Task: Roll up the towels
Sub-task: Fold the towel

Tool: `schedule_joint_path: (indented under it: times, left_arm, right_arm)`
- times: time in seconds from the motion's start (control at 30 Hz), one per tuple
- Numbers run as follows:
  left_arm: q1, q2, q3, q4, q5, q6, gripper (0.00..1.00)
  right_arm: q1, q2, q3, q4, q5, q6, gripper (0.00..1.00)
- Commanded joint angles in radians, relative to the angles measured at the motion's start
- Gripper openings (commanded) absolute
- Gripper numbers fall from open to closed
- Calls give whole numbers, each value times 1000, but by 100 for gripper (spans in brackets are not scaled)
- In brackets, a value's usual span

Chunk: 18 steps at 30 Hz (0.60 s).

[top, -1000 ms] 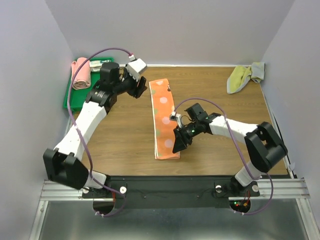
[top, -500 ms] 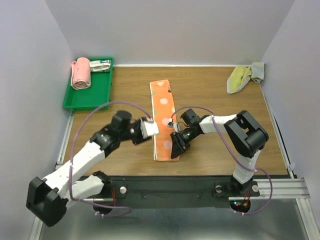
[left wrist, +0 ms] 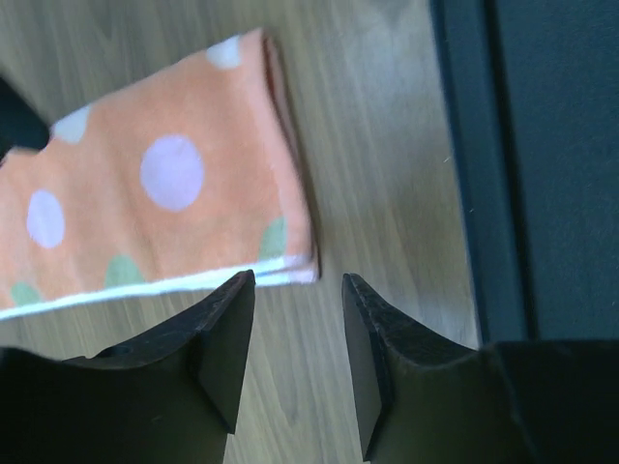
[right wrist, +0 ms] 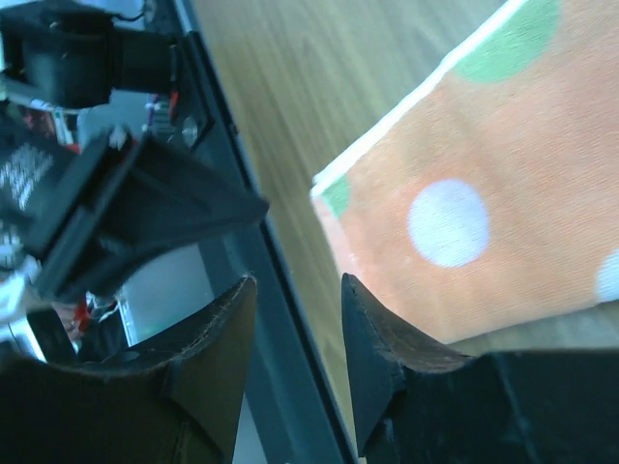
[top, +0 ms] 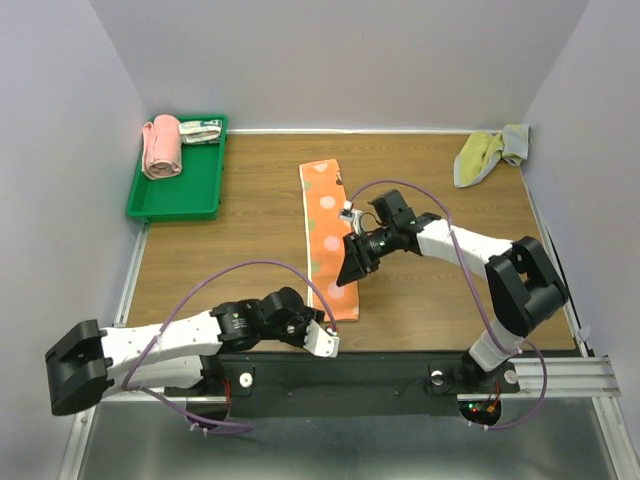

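The orange towel (top: 325, 235) with pale dots lies folded in a long strip down the middle of the table. Its near end (left wrist: 155, 217) is just ahead of my left gripper (left wrist: 297, 282), which is open and empty above bare wood near the towel's corner. In the top view the left gripper (top: 320, 335) sits low at the table's near edge. My right gripper (top: 350, 272) hovers open over the towel's right edge; the right wrist view shows the towel (right wrist: 484, 193) beside its open jaws (right wrist: 297, 283). The yellow-green towel (top: 487, 152) lies crumpled at the back right corner.
A green tray (top: 190, 195) stands at the back left with a pink towel roll (top: 162, 145) in it. The black base rail (left wrist: 542, 164) runs close to the left gripper. The left arm (right wrist: 126, 213) shows in the right wrist view.
My left arm has swung from beside the green tray down to the table's near edge by the towel's near end. The right gripper has shifted slightly farther along the towel's right edge.
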Motion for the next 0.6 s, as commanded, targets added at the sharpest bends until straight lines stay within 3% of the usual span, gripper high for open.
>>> schedule_joint_path:
  times: [0.0, 0.2, 0.43, 0.57]
  left_arm:
    - [-54, 86, 9, 144, -43, -11, 49]
    - [-61, 299, 70, 244, -66, -41, 46]
    - [-61, 414, 72, 305, -92, -18, 41]
    - [-61, 465, 73, 292, -95, -3, 30]
  right_arm:
    - [-5, 82, 48, 16, 39, 11, 45]
    - [-5, 175, 53, 19, 44, -8, 43]
    - [-5, 261, 45, 19, 41, -40, 43]
    - [-5, 295, 41, 19, 42, -55, 42]
